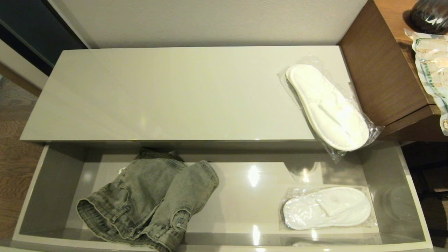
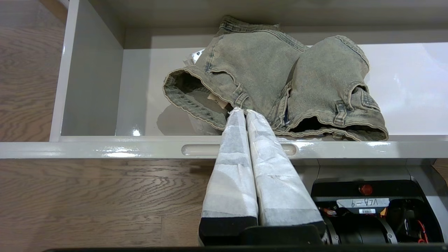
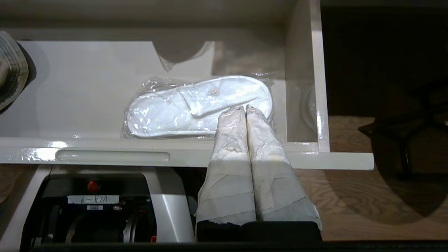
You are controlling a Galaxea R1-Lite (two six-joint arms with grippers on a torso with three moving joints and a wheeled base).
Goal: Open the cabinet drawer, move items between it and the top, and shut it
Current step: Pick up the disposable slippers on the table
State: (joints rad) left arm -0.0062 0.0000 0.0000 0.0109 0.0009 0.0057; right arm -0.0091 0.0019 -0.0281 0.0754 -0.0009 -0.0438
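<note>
Left gripper (image 2: 244, 111) hanging just outside the drawer (image 1: 49, 182) front, fingers pressed together, nothing held; jeans (image 2: 276, 84) lying just beyond its tips. Right gripper (image 3: 245, 108) likewise pinched empty, tips sitting over the near edge of the drawer slippers (image 3: 199, 105), probably lining up a pick. That pair lying lengthwise along the drawer. Top slippers (image 1: 327, 106) running diagonally on the top (image 1: 168, 91), one end overhanging toward the drawer
</note>
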